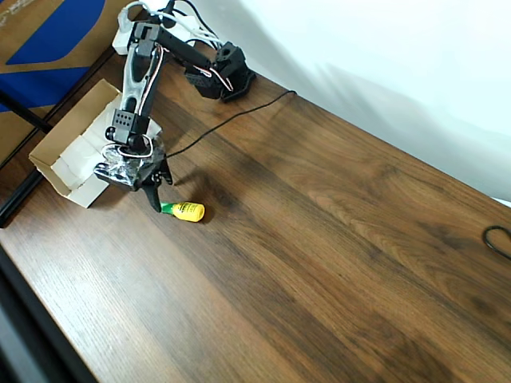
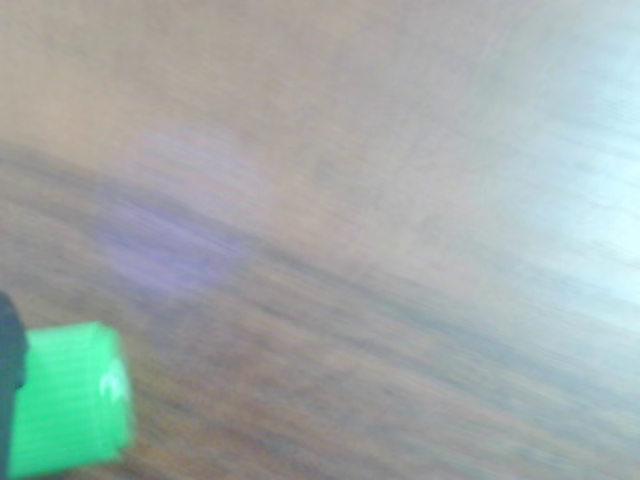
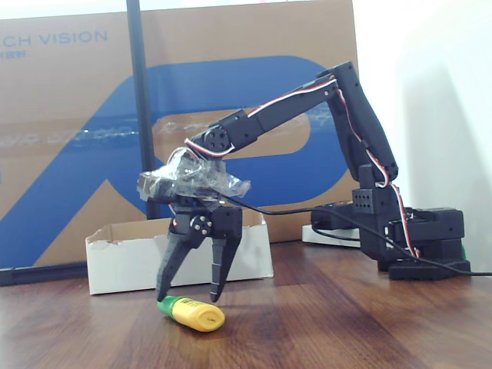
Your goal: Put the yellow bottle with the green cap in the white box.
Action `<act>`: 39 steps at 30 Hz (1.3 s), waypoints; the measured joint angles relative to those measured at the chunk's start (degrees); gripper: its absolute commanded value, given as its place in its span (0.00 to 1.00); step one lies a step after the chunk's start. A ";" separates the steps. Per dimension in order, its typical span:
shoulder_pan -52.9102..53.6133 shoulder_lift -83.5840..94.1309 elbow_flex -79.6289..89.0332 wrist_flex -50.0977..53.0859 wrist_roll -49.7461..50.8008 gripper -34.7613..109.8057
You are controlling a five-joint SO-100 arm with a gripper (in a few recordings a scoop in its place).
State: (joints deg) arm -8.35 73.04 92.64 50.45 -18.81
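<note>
The yellow bottle with the green cap (image 1: 186,211) lies on its side on the wooden table, cap pointing left toward the white box (image 1: 56,159). In the fixed view the bottle (image 3: 197,314) rests just in front of the box (image 3: 123,269). My gripper (image 3: 188,295) hangs open right above it, one fingertip by the cap, the other over the body, not gripping it. From overhead the gripper (image 1: 160,191) sits between box and bottle. The wrist view is blurred; the green cap (image 2: 66,412) shows at the lower left beside a dark finger (image 2: 8,350).
The arm's base (image 1: 223,73) stands at the table's back edge, with a thin black cable (image 1: 231,120) running across the wood. Another cable loop (image 1: 499,239) lies at the right edge. A cardboard panel (image 3: 254,92) and a black pole (image 3: 138,115) stand behind the box.
</note>
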 measured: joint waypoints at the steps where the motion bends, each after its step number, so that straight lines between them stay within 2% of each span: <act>1: 0.00 -0.44 -0.09 -0.09 0.00 0.48; 15: -0.62 -2.20 -0.79 -0.09 -1.23 0.41; 23: -0.18 -1.93 -0.79 0.44 -1.05 0.24; 31: -0.97 -1.67 -0.79 1.49 -0.35 0.24; 35: -0.97 -1.67 -0.79 1.49 -0.35 0.32; 39: -1.14 -1.41 -0.70 1.49 0.62 0.35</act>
State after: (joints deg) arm -9.49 71.63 91.93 51.94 -18.19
